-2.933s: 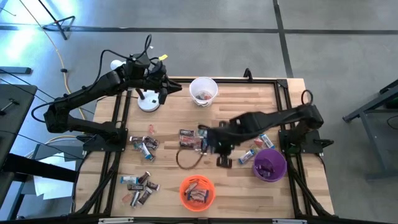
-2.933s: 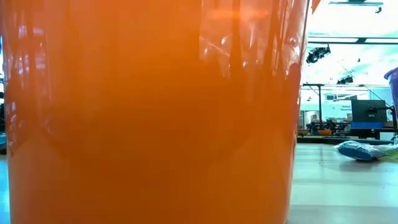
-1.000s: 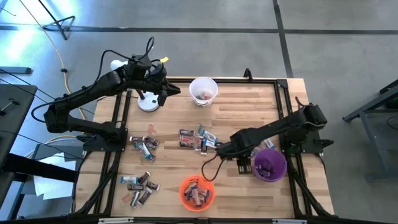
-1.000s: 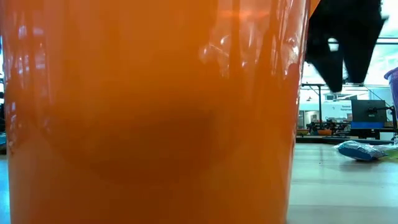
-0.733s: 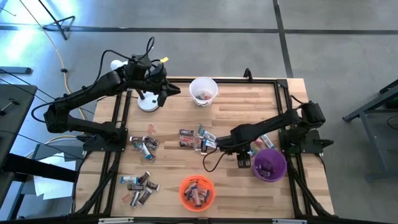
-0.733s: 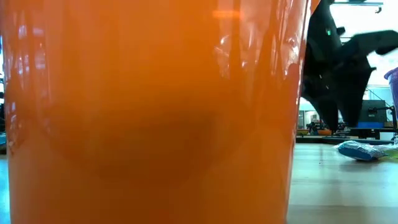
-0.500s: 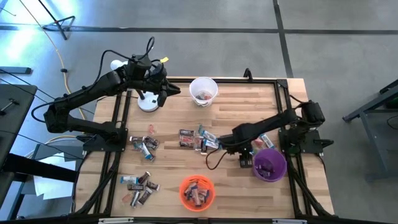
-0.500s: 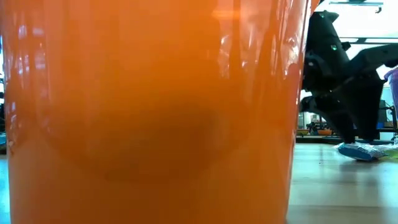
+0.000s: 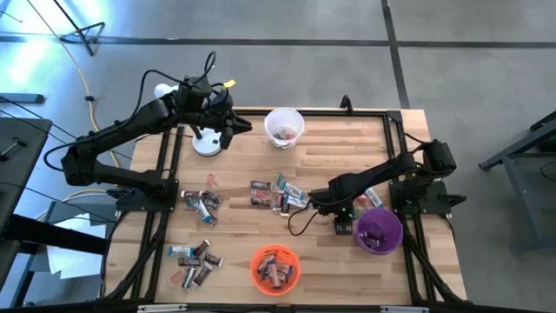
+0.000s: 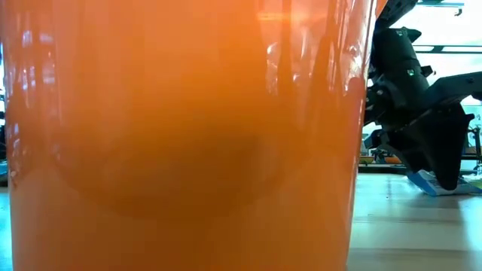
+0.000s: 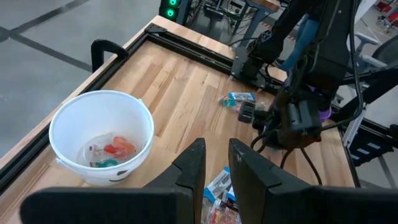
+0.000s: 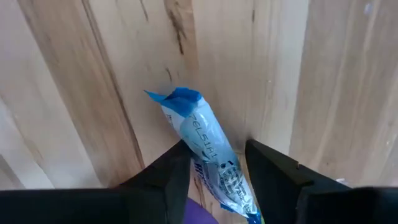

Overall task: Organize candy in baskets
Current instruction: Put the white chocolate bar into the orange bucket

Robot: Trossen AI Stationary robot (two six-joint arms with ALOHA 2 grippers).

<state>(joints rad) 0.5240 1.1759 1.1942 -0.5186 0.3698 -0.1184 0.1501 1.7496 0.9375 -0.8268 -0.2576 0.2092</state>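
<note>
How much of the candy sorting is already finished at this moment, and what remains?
Done: some candy lies in the white basket, orange basket and purple basket.
In hand: the right gripper straddles a blue-silver candy on the table, fingers either side.
Left: loose piles at centre and on the left. The left gripper waits near the white basket.

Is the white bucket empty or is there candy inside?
Not empty. The white bucket stands upright with a few candy pieces, red and greenish, on its bottom.
</note>
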